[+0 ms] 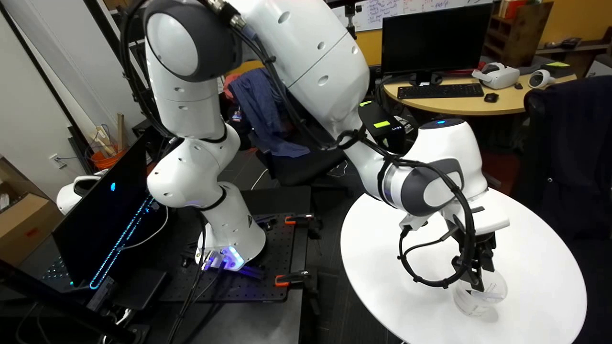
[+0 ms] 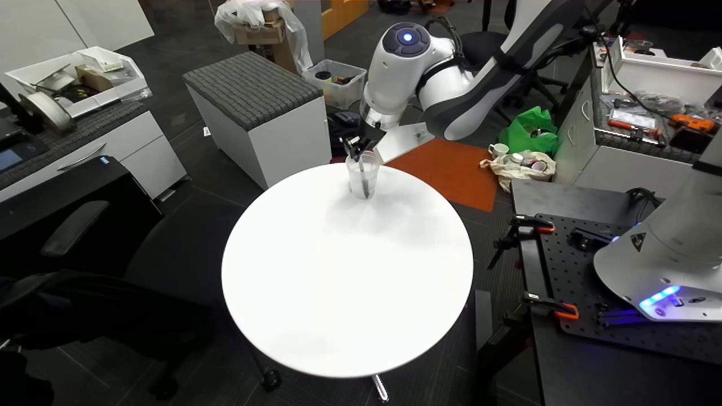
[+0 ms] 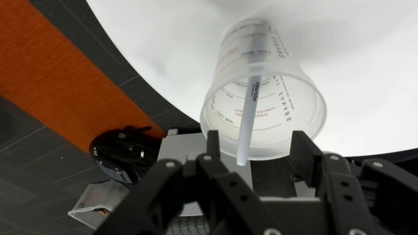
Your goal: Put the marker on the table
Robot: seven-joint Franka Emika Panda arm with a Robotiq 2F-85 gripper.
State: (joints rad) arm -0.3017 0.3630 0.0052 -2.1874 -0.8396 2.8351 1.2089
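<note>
The marker (image 3: 248,117) is a thin grey stick standing tilted inside a clear cup (image 3: 294,94), its top end above the rim. It also shows through the cup (image 2: 353,180) in an exterior view as a dark marker (image 2: 365,183); I cannot make it out in the exterior view with the cup (image 1: 475,306) nearest. The cup stands on the round white table (image 2: 350,282), also seen as a white table (image 1: 406,286). My gripper (image 3: 254,145) is open at the cup's rim. The marker's top end lies between its fingers, apart from both. The gripper (image 2: 356,149) also shows over the cup.
The cup is near the table's edge. A grey-topped white cabinet (image 2: 254,90) stands beyond it. A black chair (image 2: 169,242) stands beside the table. The robot's base is on a black bench (image 2: 564,349) with clamps. A desk with a monitor (image 1: 435,43) is behind.
</note>
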